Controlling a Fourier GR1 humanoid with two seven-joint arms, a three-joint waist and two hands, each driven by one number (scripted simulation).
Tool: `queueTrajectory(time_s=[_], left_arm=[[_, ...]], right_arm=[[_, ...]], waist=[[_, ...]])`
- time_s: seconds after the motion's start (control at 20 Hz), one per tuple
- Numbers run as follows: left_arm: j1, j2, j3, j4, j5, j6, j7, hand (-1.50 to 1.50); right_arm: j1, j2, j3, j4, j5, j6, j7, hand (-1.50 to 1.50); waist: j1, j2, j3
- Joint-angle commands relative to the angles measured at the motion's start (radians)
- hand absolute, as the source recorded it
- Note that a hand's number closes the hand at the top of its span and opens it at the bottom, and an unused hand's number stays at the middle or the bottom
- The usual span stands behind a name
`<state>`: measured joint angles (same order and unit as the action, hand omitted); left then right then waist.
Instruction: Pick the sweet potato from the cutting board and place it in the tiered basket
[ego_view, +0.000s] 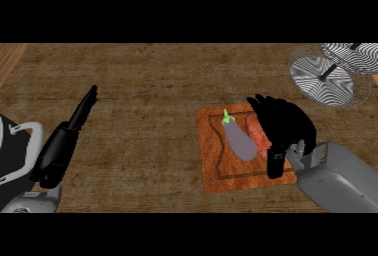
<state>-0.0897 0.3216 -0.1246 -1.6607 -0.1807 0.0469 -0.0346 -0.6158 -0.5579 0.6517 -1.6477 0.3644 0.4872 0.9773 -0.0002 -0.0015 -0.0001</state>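
Sweet potato: a reddish-orange, oblong sweet potato (258, 136) lies on the right half of the cutting board, only a narrow strip of it showing past the hand above it.
Cutting board: a rust-brown, rectangular wooden cutting board (214, 175) with a dark groove traced inside its edge lies flat on the counter.
Right hand: the black right hand (291, 127) covers the right side of the cutting board, lying directly over the sweet potato and hiding most of it. Whether it is closed round the sweet potato or merely resting over it cannot be told.
Right forearm: the grey, blocky right forearm (339, 175) passes over the cutting board's lower right corner.
Eggplant: a pale purple, elongated eggplant (239, 140) with a bright green stem lies lengthwise in the middle of the cutting board, just left of the sweet potato, stem toward the board's far edge.
Tiered basket: a round wire tiered basket (332, 70) with black-and-white striped trays stands beyond the cutting board's far right corner, well apart from it.
Left hand: the black left hand (63, 145) rests far to the left of the cutting board, fingers straight and together, holding nothing.
Counter: a brown, wood-grained counter (148, 80) lies under the cutting board on all sides.
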Motion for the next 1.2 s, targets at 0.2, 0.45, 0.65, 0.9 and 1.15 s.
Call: queueTrajectory(time_s=[0.2,0.45,0.65,0.9,1.15], left_arm=[[0.059,-0.022,0.039,0.048,-0.011,-0.020,-0.111,0.00],[0.017,-0.053,0.021,-0.041,-0.057,-0.017,0.023,0.00],[-0.012,-0.033,0.068,-0.010,-0.033,-0.081,0.001,0.00],[0.060,-0.039,0.082,-0.022,-0.048,-0.095,-0.070,0.00],[0.009,-0.082,0.083,-0.049,-0.069,-0.090,0.030,0.00]], right_arm=[[0.067,0.056,-0.084,0.035,0.100,0.057,0.003,-1.50],[0.114,0.127,-0.098,0.100,0.211,0.027,-0.055,-1.50],[0.118,0.155,-0.173,0.099,0.250,0.075,-0.087,-1.50],[0.129,0.235,-0.180,0.209,0.346,0.022,-0.162,-1.50],[0.180,0.253,-0.212,0.273,0.416,-0.006,-0.251,-1.50]], waist=[[0.003,0.001,0.000],[0.005,0.001,0.000],[0.002,0.001,0.000],[0.006,0.002,0.000],[0.004,0.001,0.000]])
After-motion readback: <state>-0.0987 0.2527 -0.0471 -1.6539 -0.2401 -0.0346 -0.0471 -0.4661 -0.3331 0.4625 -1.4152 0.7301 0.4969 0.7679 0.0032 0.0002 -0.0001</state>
